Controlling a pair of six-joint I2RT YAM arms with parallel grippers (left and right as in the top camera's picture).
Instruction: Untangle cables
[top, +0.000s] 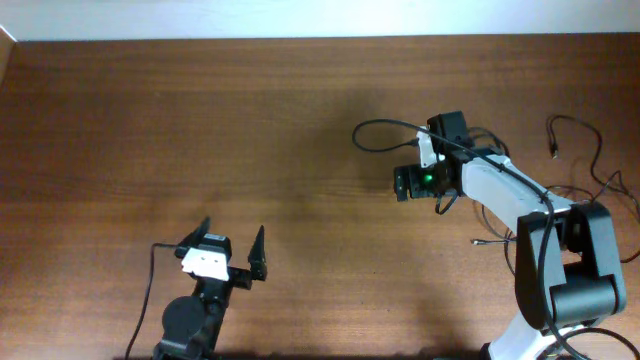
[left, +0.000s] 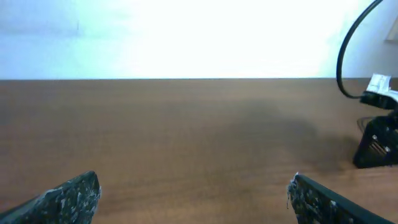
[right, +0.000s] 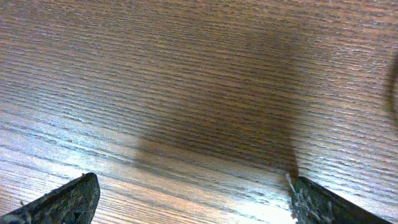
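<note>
The cables (top: 578, 122) are thin black wires lying as loose strands at the far right of the table, behind and beside my right arm. One has a small plug end (top: 553, 150), and another short strand (top: 492, 240) lies by the arm's base. My right gripper (top: 403, 184) hangs over bare wood to the left of them; in the right wrist view (right: 193, 180) it is open and empty. My left gripper (top: 232, 237) is at the lower left, far from the cables. It is open and empty in the left wrist view (left: 193, 180).
A thicker black arm cable (top: 378, 125) loops out from my right wrist and also shows in the left wrist view (left: 343, 56). The right arm's base (top: 570, 270) stands at the lower right. The table's far edge (top: 300, 40) meets a white wall.
</note>
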